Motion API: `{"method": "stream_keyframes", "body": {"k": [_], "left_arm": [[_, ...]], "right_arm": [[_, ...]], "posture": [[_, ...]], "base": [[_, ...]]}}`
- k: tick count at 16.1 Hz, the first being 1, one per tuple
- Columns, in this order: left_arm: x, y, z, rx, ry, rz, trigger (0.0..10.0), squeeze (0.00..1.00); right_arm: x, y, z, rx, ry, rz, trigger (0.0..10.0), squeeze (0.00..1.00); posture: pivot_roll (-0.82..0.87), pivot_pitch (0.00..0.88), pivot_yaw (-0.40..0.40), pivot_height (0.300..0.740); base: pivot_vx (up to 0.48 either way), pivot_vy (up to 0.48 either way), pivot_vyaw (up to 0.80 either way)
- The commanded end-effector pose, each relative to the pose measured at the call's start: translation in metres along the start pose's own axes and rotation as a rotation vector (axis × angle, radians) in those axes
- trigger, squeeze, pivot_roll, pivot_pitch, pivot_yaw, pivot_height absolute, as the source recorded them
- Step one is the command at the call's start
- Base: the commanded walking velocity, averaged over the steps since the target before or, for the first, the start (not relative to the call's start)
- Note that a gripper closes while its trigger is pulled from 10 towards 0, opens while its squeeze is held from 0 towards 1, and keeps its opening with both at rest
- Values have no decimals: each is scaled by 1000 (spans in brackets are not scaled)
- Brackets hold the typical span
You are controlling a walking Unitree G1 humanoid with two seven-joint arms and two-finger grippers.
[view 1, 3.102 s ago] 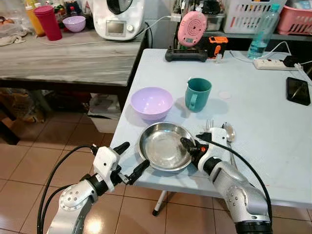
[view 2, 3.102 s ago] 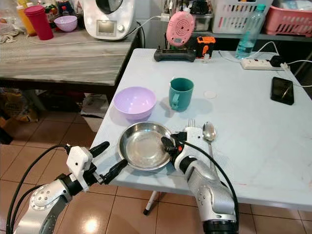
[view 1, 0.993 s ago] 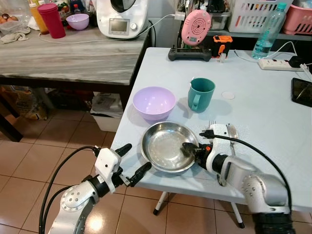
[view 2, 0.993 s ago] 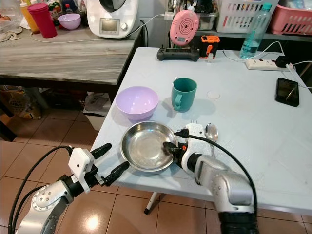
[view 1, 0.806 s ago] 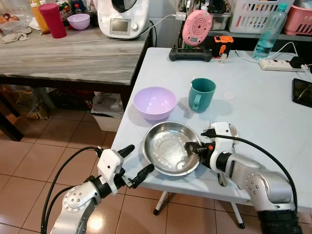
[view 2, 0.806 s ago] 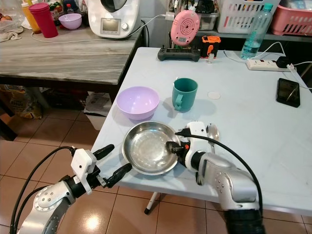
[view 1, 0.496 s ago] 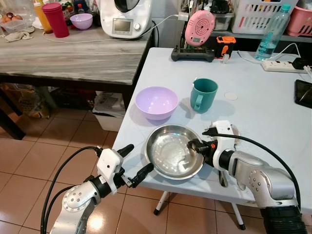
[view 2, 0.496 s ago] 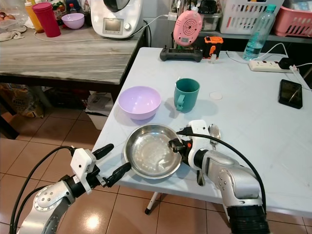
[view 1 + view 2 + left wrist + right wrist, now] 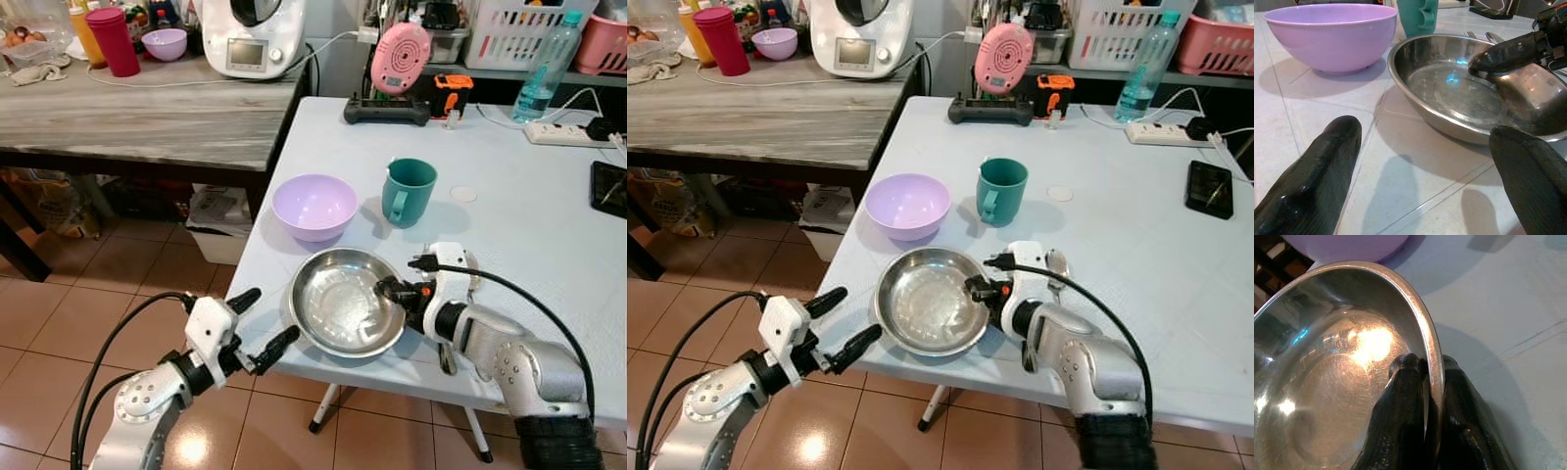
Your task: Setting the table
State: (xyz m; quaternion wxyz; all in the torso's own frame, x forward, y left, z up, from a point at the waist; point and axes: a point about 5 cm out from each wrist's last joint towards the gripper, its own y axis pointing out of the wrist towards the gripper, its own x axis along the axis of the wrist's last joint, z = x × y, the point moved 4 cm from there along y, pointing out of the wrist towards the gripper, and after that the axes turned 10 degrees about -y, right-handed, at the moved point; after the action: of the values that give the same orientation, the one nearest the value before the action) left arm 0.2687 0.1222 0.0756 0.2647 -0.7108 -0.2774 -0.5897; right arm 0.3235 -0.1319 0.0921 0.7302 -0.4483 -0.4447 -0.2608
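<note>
Holding: our right gripper (image 9: pixel 978 287) is clenched on the right rim of the steel dish (image 9: pixel 927 302), one finger inside the wall and one outside, as the right wrist view shows plainly.
Change in the dish: compared with a second ago, it sits a little closer to the table's (image 9: pixel 1136 245) near edge and closer to the fork (image 9: pixel 427 257) and spoon (image 9: pixel 468 257); some of that shift may be our own head moving.
Change in the left arm: our left gripper (image 9: pixel 254 319), fingers spread wide with nothing between them, has dropped back a touch from the near edge and hangs off the table's corner.
Dish position: near the front left corner, just in front of the purple bowl (image 9: pixel 906 206), with the teal mug (image 9: pixel 1000 191) behind and to the right.
Tilt: we cannot tell whether the dish is flat on the table or lifted slightly at the gripped side.
Meaning for the task: we judge the dish is being nudged into its place beside the cutlery, and that letting go comes next.
</note>
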Motion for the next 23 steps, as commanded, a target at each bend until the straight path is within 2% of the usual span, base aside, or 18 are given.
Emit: {"method": "stream_keyframes", "body": {"k": [1, 2, 4, 7, 8, 9, 10, 14, 16, 23], "left_arm": [[3, -1, 8, 39, 0, -14, 10000, 0], [8, 2, 17, 102, -19, -42, 10000, 0], [12, 5, 32, 196, -4, -60, 10000, 0], [22, 8, 60, 357, -23, -104, 10000, 0], [28, 8, 71, 413, -58, -138, 10000, 0], [30, 8, 75, 436, -66, -147, 10000, 0], [31, 10, 78, 455, -73, -152, 10000, 0], [32, 16, 78, 474, -108, -183, 10000, 0], [34, 20, 75, 473, -115, -199, 10000, 0], [35, 22, 80, 504, -132, -214, 10000, 0]], "right_arm": [[-31, -2, -16, -130, 13, 115, 0, 0], [-30, -2, -16, -157, 23, 91, 0, 0], [-28, 1, -14, -185, 41, 55, 0, 0], [-22, 5, -2, -206, 58, -12, 0, 0], [-15, 5, 4, -201, 54, -65, 4784, 0], [-11, 4, 6, -205, 43, -94, 10000, 0], [-5, 4, 8, -216, 12, -127, 10000, 0], [-1, 5, 11, -215, -6, -150, 10000, 0], [0, 6, 14, -208, -19, -153, 10000, 0], [2, 7, 17, -205, -44, -184, 10000, 0]], "posture": [[-204, 89, 31, 740], [-209, 89, 31, 740], [-209, 89, 31, 740], [-212, 80, 30, 740], [-214, 76, 32, 740], [-214, 76, 32, 740], [-214, 76, 32, 740], [-220, 69, 33, 740], [-217, 68, 33, 740], [-214, 66, 32, 740]], "base": [[0, 0, 0], [0, 0, 0], [0, 0, 0], [0, 0, 0], [0, 0, 0], [0, 0, 0], [0, 0, 0], [0, 0, -230], [0, 262, -681], [0, 310, -560]]}}
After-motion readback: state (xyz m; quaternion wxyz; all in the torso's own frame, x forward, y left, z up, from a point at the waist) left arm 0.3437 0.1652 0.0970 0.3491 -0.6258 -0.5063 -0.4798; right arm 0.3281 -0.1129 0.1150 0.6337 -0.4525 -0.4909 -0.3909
